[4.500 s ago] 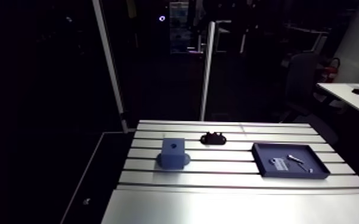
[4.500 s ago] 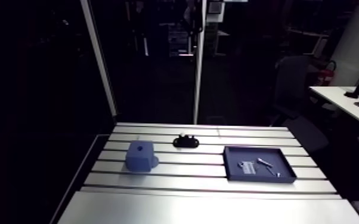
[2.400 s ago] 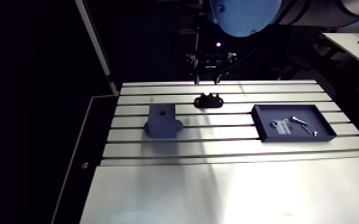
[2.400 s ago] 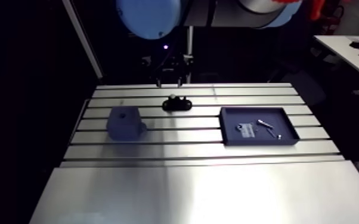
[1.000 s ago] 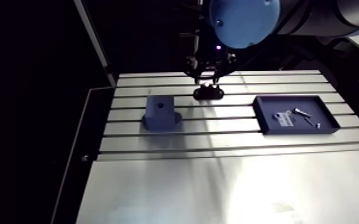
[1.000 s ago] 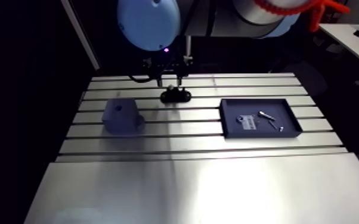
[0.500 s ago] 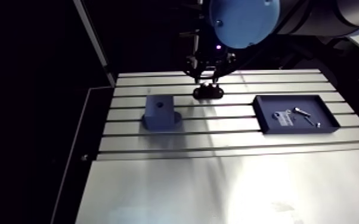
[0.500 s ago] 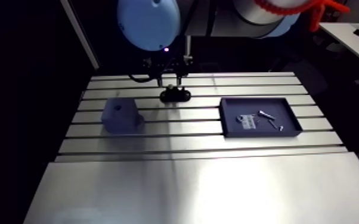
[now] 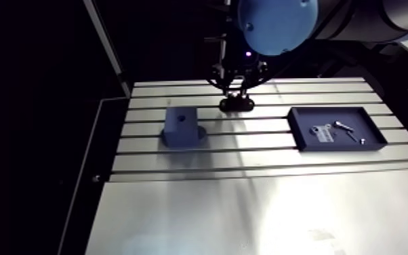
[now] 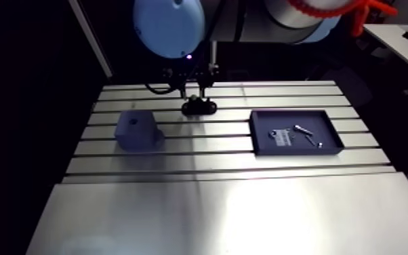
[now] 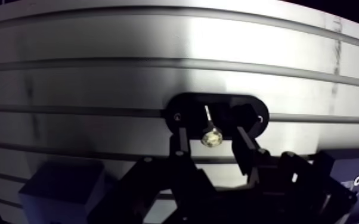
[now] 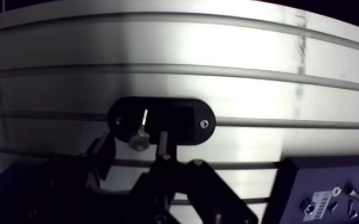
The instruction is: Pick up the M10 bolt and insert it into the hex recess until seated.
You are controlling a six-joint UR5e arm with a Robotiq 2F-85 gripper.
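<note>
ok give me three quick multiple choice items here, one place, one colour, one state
1. Where is the bolt? A standing in the black holder B lying in a table slot C lifted in the air
2. What colour is the block with the hole? A red B blue C white
3. How are the jaws? A shut on the bolt B open, either side of the bolt head C shut, away from it
Answers: 1 A, it stands upright in the holder. 2 B, the arm view shows blue. 3 B, gaps show both sides of the head.
</note>
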